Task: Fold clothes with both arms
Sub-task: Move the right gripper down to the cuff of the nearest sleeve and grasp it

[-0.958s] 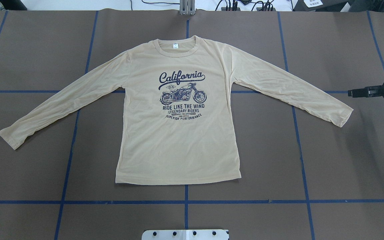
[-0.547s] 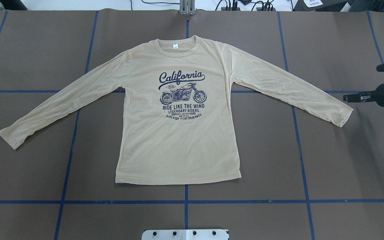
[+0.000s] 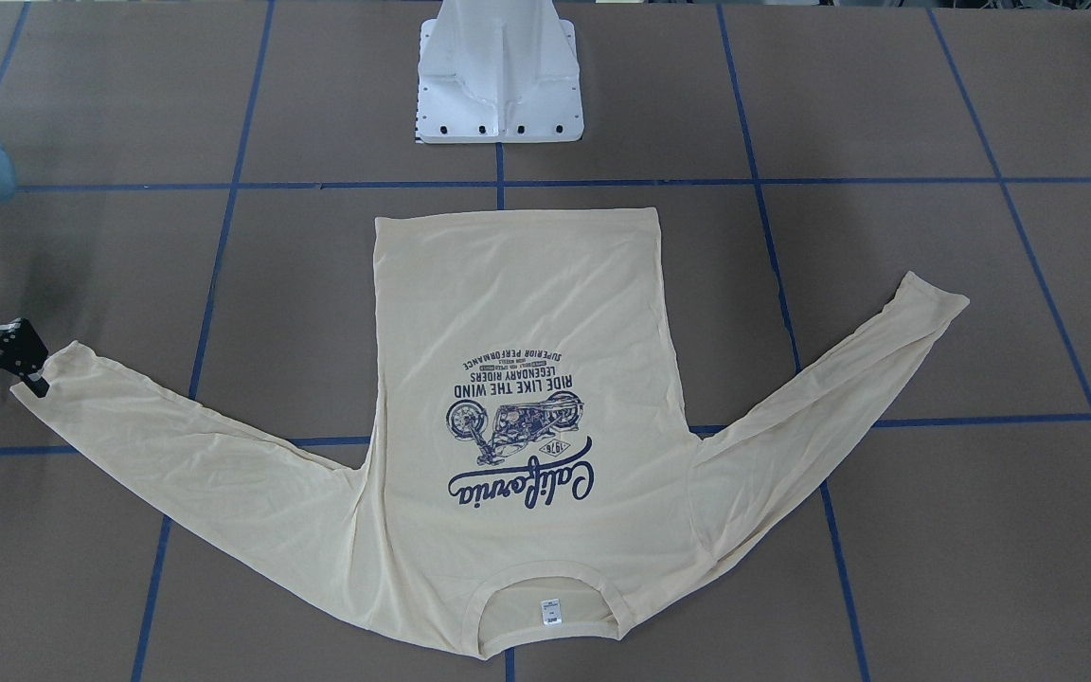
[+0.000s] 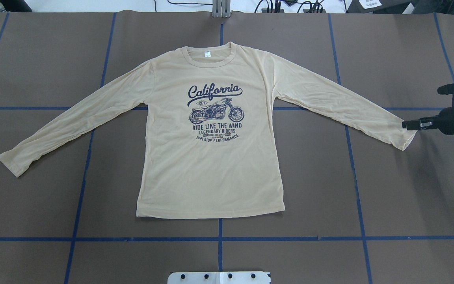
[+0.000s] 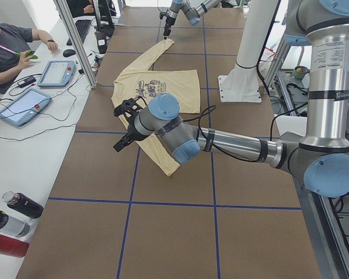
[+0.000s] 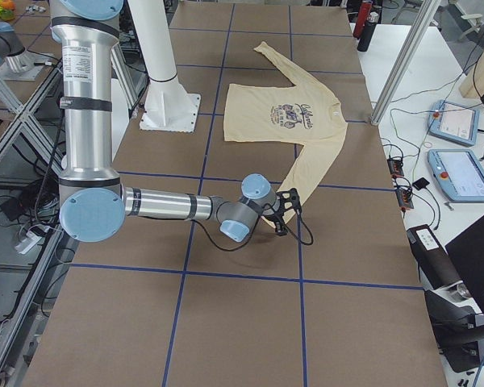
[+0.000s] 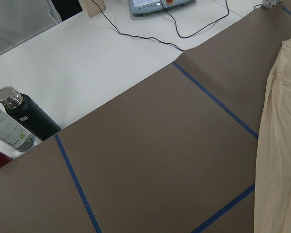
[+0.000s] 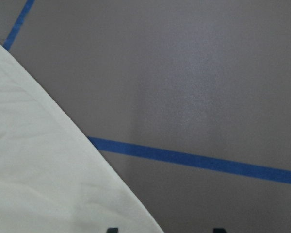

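The cream-yellow long-sleeved T-shirt [image 4: 211, 157] lies flat on the brown table, print up, sleeves spread, and also shows in the front view [image 3: 517, 407]. My right gripper [image 4: 405, 125] is at the right sleeve's cuff [image 4: 406, 138], low over the table, with its two black fingers apart but closing and the cuff's edge between them; it also shows in the front view [image 3: 4, 386]. The right wrist view shows the sleeve edge [image 8: 43, 174]. My left gripper [image 5: 127, 125] shows only in the exterior left view, raised near the left sleeve [image 5: 154, 154]; it is open.
The white pedestal base [image 3: 498, 85] stands at the robot's side of the table. Blue tape lines cross the brown cover. Bottles [image 7: 26, 119] stand beyond the table's left end. Tablets [image 5: 23, 104] and an operator [image 5: 9, 49] are at the side desk.
My right gripper has moved left and toward the robot's side in the overhead view, from beside the sleeve to the cuff's edge. The shirt has not moved.
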Robot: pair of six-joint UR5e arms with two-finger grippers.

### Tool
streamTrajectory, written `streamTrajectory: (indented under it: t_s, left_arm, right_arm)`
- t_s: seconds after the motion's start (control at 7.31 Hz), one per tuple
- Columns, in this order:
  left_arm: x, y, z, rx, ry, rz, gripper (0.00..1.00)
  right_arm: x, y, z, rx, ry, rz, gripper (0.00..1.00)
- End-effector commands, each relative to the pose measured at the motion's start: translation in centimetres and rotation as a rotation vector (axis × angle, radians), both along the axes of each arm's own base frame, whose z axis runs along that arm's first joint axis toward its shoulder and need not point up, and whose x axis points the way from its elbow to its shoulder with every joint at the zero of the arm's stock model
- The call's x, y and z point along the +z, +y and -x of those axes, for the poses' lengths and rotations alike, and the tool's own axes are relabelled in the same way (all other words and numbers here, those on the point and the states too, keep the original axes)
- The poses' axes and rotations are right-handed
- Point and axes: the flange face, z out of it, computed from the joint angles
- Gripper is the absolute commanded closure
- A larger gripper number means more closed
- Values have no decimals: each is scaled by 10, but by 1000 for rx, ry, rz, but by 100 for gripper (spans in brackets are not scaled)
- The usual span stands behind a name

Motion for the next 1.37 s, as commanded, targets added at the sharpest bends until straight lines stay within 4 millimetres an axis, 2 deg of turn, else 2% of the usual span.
streamTrajectory:
  t_s: [0.0,0.41,1.23]
  left_arm:
    - [2,0,0,-1,-2,3,0]
    - [3,0,0,0,-1,6,0]
    - [6,2,0,-1,-2,12,0]
  right_arm:
    - [7,6,-1,-1,12,8,42]
    - [11,13,-5,-4,15,15,59]
    - [7,8,2,-9,12,9,61]
